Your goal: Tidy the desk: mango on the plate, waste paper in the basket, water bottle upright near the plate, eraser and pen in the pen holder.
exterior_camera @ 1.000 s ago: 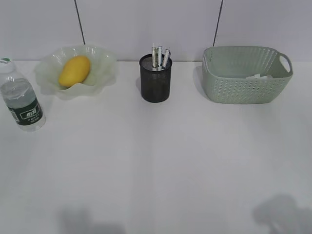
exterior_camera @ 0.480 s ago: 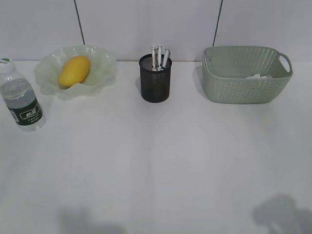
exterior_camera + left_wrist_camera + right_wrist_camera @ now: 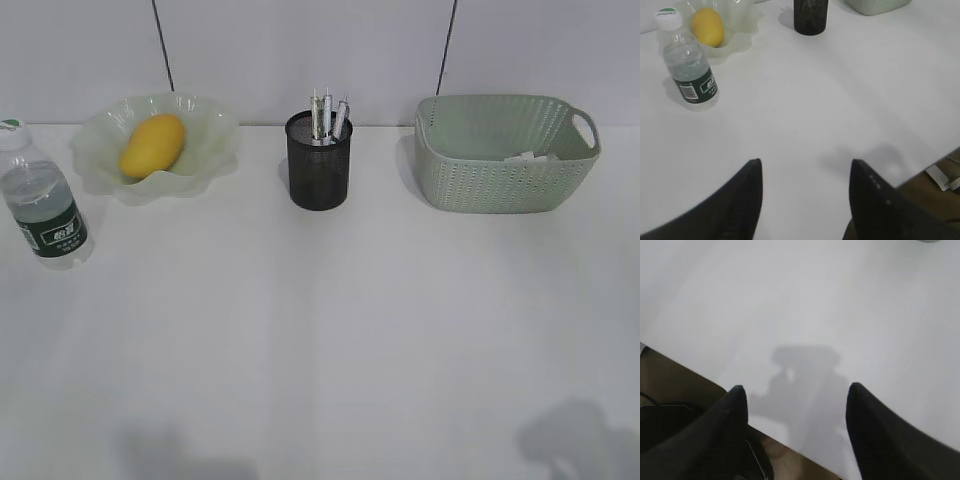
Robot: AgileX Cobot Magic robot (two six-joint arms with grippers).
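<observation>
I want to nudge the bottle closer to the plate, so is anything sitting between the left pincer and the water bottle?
Nothing visible does. The left pincer hangs open over bare desk, and the water bottle stands upright up ahead to its left, beside the plate holding the mango.

mango (image 3: 153,145): yellow-orange, on plate (image 3: 205,130), upper left
water bottle (image 3: 42,197): upright, far left
pen holder (image 3: 320,165): top centre
basket (image 3: 500,165): upper right

Right claw (image 3: 794,392) spread wide, empty, above the white desk (image 3: 805,305); its shadow below.
</observation>
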